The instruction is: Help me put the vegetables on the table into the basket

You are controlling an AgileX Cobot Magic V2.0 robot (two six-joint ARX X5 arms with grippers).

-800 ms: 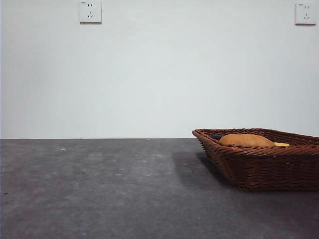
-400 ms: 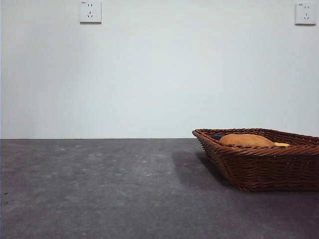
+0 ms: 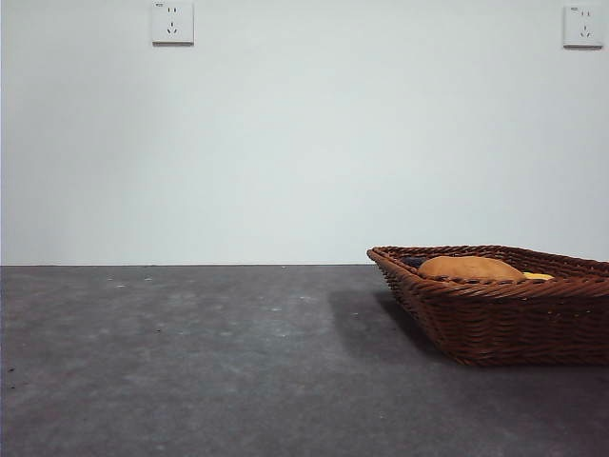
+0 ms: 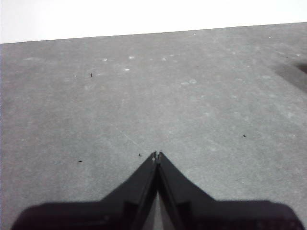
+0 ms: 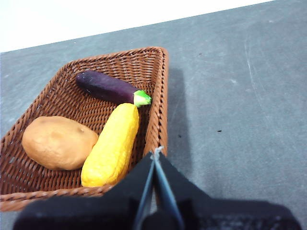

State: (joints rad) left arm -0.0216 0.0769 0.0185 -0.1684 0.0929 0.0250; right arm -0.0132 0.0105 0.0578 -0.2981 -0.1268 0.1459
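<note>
The brown wicker basket (image 3: 514, 319) stands at the right of the table (image 3: 190, 362). In the right wrist view the basket (image 5: 57, 96) holds all three vegetables: a tan potato (image 5: 58, 142), a purple eggplant (image 5: 108, 87) with a green stem, and a lumpy yellow vegetable (image 5: 111, 145). From the front only the potato's top (image 3: 468, 268), a sliver of yellow (image 3: 539, 276) and a dark bit of eggplant (image 3: 412, 260) rise over the rim. My right gripper (image 5: 156, 154) is shut and empty, above the basket's edge. My left gripper (image 4: 157, 155) is shut over bare table.
A white wall with two power sockets (image 3: 172, 22) (image 3: 582, 26) runs behind the table's far edge. The basket's shadow (image 3: 366, 324) lies on the grey surface to its left. Neither arm appears in the front view.
</note>
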